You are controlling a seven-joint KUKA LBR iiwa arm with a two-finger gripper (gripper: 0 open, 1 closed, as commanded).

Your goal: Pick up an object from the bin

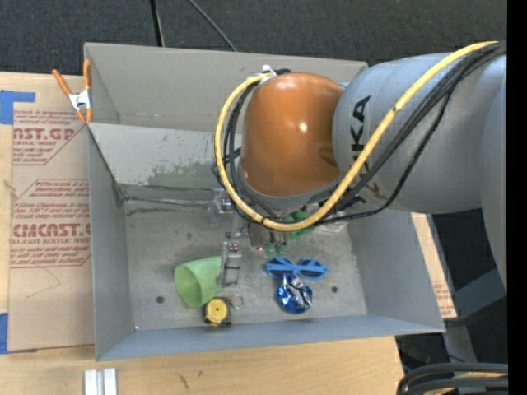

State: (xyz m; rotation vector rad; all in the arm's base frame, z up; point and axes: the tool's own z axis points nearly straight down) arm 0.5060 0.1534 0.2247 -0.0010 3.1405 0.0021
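My gripper reaches down from under the arm's wrist to the bin floor near the front middle. Its tip stands right beside the right edge of a light green plastic cup, which lies on its side with its mouth toward the front left. I cannot tell whether it touches the cup. A small yellow round thing with a dark centre lies just in front of the cup. To the right of the gripper lie a flat blue plastic piece and a shiny blue crumpled thing.
The arm and its orange cover hang over the back and middle of the bin and hide what is beneath. A bit of green peeks out under the cover. Bare bin floor lies to the left and at the far right.
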